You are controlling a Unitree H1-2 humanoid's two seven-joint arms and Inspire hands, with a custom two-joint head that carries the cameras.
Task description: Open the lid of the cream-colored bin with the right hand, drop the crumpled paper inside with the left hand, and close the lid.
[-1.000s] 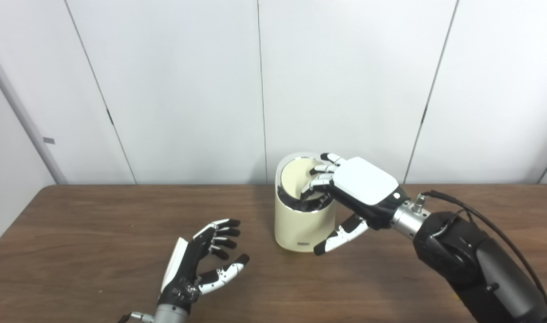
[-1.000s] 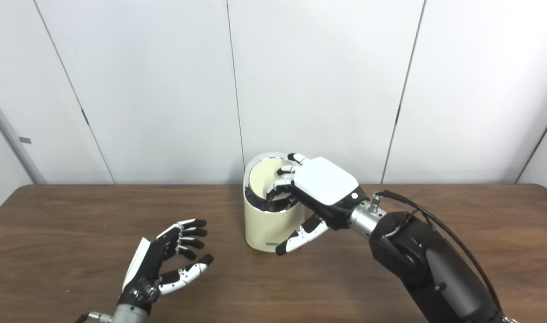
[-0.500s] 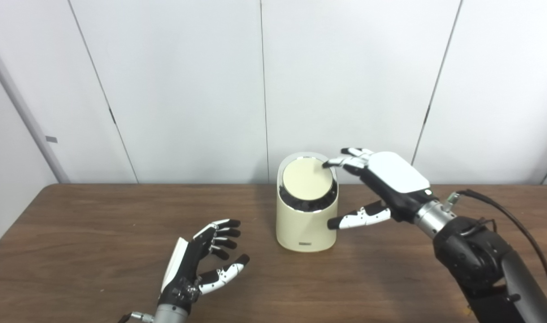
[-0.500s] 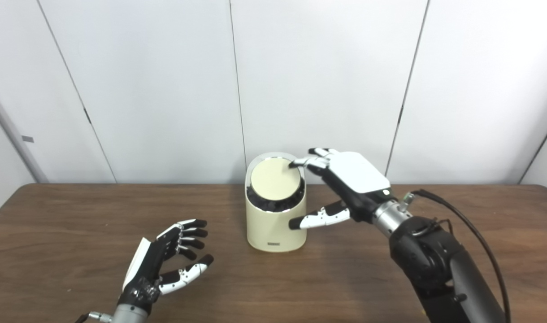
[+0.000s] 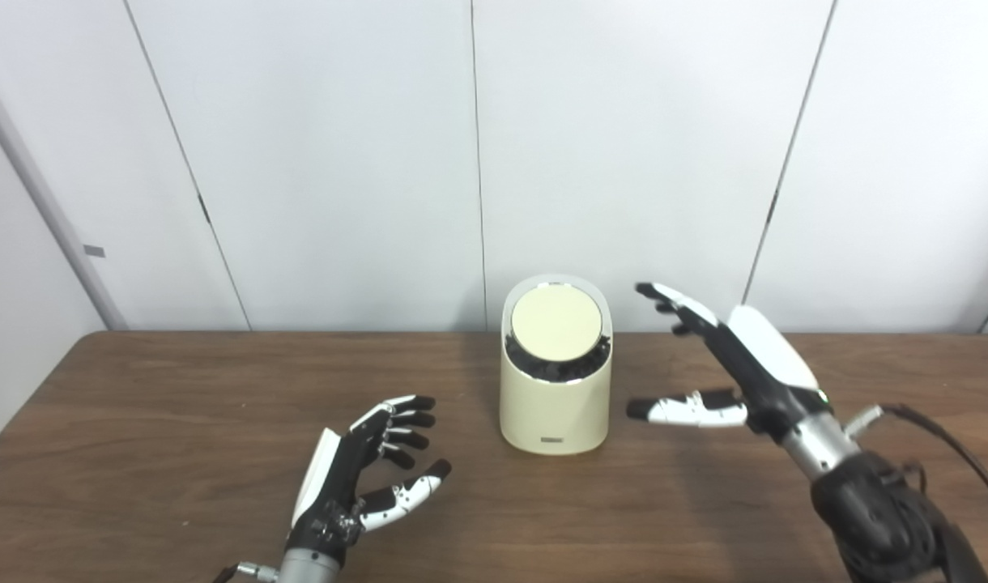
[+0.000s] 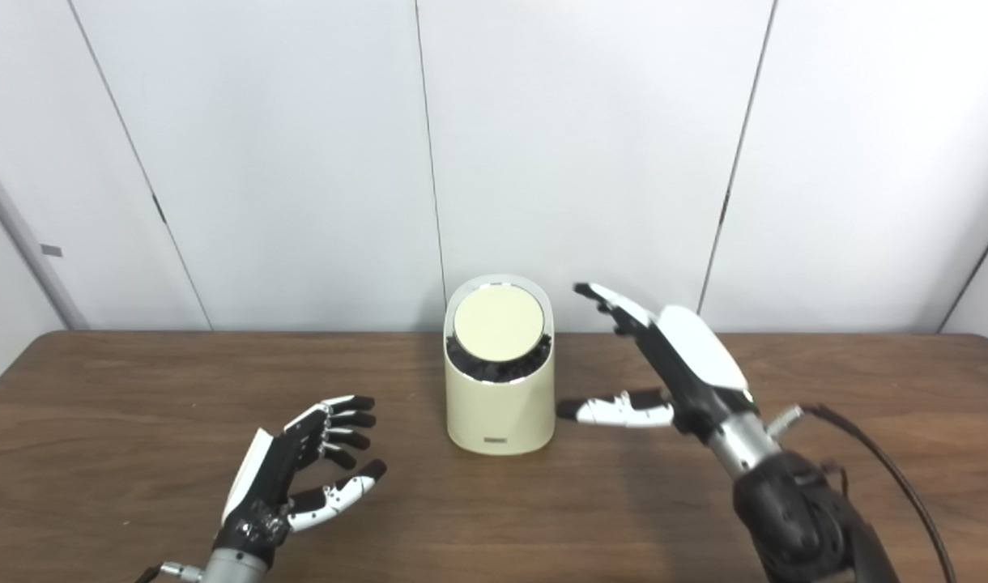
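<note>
The cream-colored bin (image 5: 554, 405) stands upright on the brown table (image 5: 138, 421), near the back wall. Its round lid (image 5: 556, 323) sits flat and shut in the tilted top. My right hand (image 5: 733, 368) is open and empty, held in the air to the right of the bin and apart from it. My left hand (image 5: 364, 478) is open and empty, palm facing right, low over the table to the front left of the bin. No crumpled paper shows in either view.
White wall panels (image 5: 340, 162) stand close behind the bin. The table's left edge (image 5: 24, 405) runs at an angle. A black cable (image 5: 947, 445) trails from my right forearm.
My right hand has lifted off the lid and drawn back to the right, fingers spread. The lid, pushed in a second ago, has swung back shut. The left hand has not moved.
</note>
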